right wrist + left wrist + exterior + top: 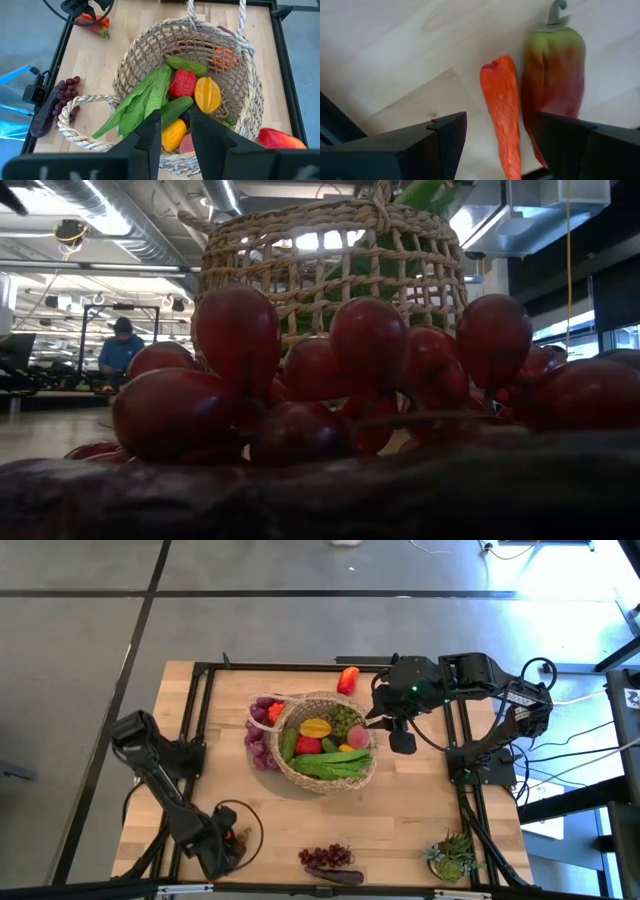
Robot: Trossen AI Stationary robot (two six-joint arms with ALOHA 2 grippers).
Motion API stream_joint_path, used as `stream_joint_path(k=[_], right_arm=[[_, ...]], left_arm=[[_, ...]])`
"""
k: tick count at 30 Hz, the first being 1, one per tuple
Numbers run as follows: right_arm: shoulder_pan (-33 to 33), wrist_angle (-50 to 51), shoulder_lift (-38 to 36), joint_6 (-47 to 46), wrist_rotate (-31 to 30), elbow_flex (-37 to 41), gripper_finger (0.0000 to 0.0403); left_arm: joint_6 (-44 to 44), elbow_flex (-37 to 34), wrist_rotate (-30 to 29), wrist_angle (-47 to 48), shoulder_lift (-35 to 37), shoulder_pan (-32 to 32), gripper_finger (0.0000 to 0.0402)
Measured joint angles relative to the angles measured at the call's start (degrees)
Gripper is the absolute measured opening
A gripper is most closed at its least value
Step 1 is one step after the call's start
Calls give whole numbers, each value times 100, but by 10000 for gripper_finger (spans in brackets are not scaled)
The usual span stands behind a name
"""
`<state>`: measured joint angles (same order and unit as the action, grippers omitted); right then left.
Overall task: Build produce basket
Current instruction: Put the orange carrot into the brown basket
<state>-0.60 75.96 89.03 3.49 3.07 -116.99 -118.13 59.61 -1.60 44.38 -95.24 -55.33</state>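
Right gripper [175, 132] part-open and empty just above the basket [362, 772] of produce [322, 745], left gripper [495, 142] part-open astride an orange chilli [502, 107], not gripping it

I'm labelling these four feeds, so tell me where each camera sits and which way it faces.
High: above the table, looking straight down on the basket; both arms show.
Low: at tabletop height, level across red grapes to the basket; no arm shows.
Left wrist: faces down at an orange chilli and a pepper between its open left pincer.
Right wrist: looks down into the basket past the right pincer.
High, low and right wrist views all share the basket.
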Motion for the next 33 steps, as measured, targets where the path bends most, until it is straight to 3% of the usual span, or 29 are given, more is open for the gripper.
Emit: stream_joint_path(k=[15,28,33], right_arm=[[0,0,0,-20,0,0,97],[-1,-11,2,-15,3,0,97],[0,-11,2,-15,9,0,97]], left_arm=[[15,10,-45,-153,-704,7,200],[63,17,-21,-21,-737,57,73],[56,5,5,279,-673,98,63]])
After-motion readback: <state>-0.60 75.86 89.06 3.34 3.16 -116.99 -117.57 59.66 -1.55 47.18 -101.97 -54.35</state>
